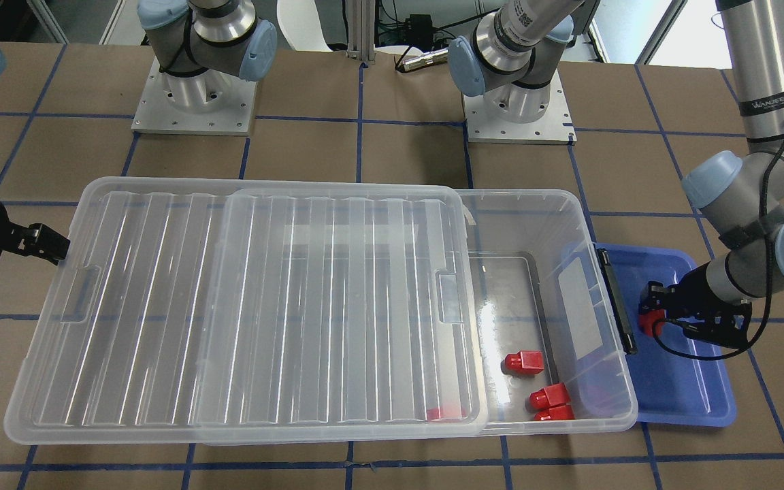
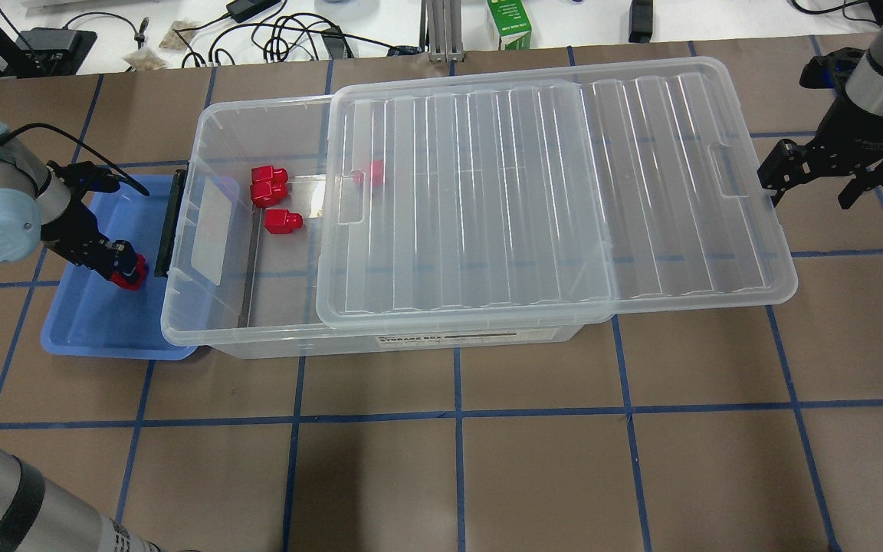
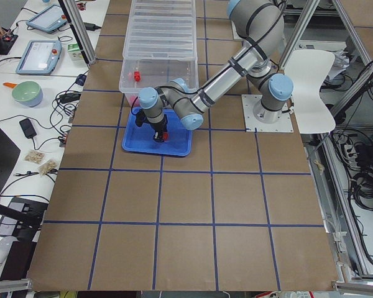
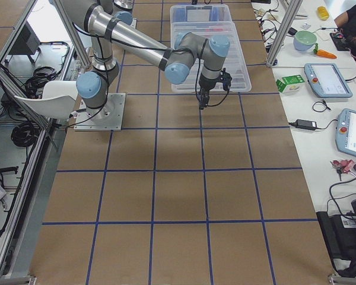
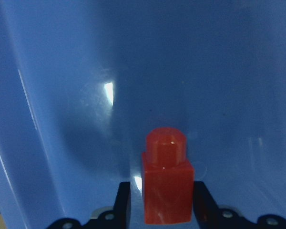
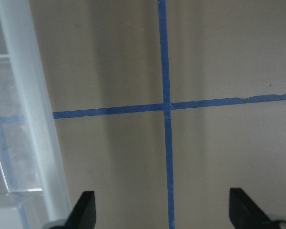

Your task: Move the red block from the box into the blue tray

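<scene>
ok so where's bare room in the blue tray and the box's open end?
Free: blue tray floor from the left gripper with the red block to the robot-side rim; box floor between the three loose blocks by the far wall and the near wall. Crowded: that far corner, and under the lid.

tray against latch end of box, lid lying offset on box, four blocks inside

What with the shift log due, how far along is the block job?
Done: the lid is slid aside, so the box is open. In hand: the left hand is releasing a red block low in the blue tray. Left: letting go fully. Four other blocks lie in the box.
</scene>
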`<state>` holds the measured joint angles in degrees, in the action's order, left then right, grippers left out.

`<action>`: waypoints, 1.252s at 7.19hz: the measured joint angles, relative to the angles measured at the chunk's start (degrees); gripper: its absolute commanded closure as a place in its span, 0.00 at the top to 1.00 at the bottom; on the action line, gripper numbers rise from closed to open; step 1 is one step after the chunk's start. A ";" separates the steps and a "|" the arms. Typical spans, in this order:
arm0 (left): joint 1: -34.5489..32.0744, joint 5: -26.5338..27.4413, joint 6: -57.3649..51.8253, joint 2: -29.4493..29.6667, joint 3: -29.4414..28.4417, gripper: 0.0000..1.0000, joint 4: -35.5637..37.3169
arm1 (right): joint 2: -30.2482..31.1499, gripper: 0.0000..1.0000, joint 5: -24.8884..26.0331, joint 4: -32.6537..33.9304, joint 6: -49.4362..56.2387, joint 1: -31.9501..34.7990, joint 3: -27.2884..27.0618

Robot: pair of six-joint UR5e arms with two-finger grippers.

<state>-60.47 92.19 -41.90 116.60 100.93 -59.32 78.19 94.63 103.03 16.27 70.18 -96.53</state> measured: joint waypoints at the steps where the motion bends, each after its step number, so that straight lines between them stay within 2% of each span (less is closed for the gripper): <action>1: -0.13 0.31 0.15 -0.98 -0.35 0.97 -0.48 | -0.02 1.00 0.01 0.02 -0.27 1.12 0.02; 2: -0.41 0.54 0.20 -2.69 -0.92 0.97 -2.18 | -0.04 1.00 0.00 0.02 -0.48 2.27 0.02; 5: -2.29 0.81 0.95 -10.57 -6.33 0.99 -15.16 | -0.06 1.00 -0.43 0.05 -0.72 4.37 0.03; 7: -5.94 0.91 4.52 -15.13 -9.43 1.00 -22.43 | -0.06 1.00 -1.77 0.00 -2.18 4.73 -0.02; 9: -10.95 0.96 11.57 -18.53 -10.81 1.00 -25.84 | -0.08 1.00 -2.12 0.04 -3.85 6.22 -0.04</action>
<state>-71.42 93.15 -30.33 98.07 90.12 -85.15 78.11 92.51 103.07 12.42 76.40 -96.57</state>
